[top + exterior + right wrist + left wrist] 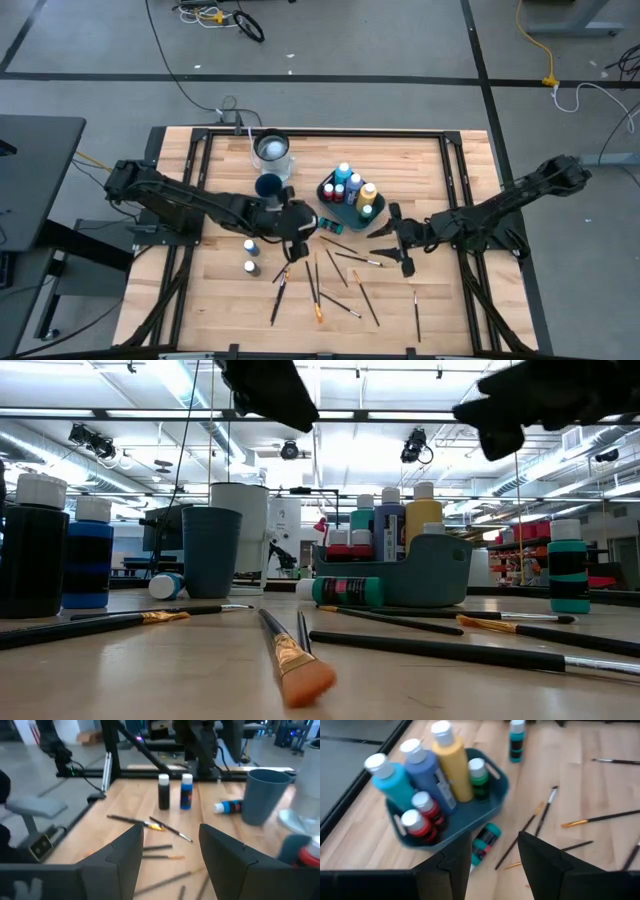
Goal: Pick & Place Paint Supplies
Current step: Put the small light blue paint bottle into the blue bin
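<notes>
With jaws spread and empty, the left gripper (492,857) should, I judge, lower squarely over the fallen teal bottle (484,842) beside the tray (497,802), while the right gripper (392,240) is moving, jaws spread.

A teal plastic tray (492,807) holds pale-capped bottles: a light blue one (395,787), a darker blue one (427,772), a yellow one (454,762), a green one (480,782) and two red ones (422,822). Dark-handled brushes (365,300) with orange bristles lie on the light wooden table (440,300), by a dark blue cup (210,550).

Both arms are black and built from slim jointed segments. The left gripper (492,857) and the right gripper (170,852) each have two flat, dark, angular fingers with matte surfaces.
</notes>
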Robot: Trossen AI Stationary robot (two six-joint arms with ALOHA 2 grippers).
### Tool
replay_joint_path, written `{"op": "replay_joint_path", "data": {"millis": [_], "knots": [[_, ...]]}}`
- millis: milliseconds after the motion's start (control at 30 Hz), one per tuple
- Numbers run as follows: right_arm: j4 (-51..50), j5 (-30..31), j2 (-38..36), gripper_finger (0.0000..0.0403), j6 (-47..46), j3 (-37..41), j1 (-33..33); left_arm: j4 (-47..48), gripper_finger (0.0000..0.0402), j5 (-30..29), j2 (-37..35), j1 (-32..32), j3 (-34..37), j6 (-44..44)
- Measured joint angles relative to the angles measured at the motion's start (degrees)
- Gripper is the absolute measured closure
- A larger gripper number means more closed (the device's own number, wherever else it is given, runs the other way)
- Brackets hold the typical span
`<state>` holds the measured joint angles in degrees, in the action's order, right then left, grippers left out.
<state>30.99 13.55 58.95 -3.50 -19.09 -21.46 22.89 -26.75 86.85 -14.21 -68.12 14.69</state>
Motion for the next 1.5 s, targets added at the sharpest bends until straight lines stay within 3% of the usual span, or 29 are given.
{"op": "replay_joint_path", "data": {"millis": [167,267,367,533,1000,1267,1500], "knots": [[-18.80,7.33,-10.30,0.0208,4.36,0.02,-0.95,-1.88,0.0233,0.74,0.00,0.14,0.00,-0.38],[-27.55,7.23,-15.43,0.0208,1.17,-0.25,-0.95,-3.46,0.0231,0.65,0.00,0.39,0.00,-1.04],[-42.82,6.41,-18.75,0.0208,-4.73,-3.86,-0.95,-4.17,0.0231,0.41,0.00,0.74,0.00,-2.20],[-60.58,6.19,-18.87,0.0208,-11.93,-9.97,-0.88,-7.10,0.0230,-2.12,0.00,2.38,0.00,-2.31],[-63.63,6.57,-15.07,0.0208,-14.45,-7.39,3.29,-6.62,0.0230,-2.96,0.00,12.30,0.00,-7.92],[-71.74,2.22,-15.03,0.0208,-21.20,-7.35,4.98,-6.68,0.0230,2.33,0.00,16.15,0.00,-8.10],[-71.36,0.81,-14.57,0.0208,-22.20,-7.34,5.80,-6.73,0.0230,3.03,0.00,17.18,-0.02,-8.52]]}}
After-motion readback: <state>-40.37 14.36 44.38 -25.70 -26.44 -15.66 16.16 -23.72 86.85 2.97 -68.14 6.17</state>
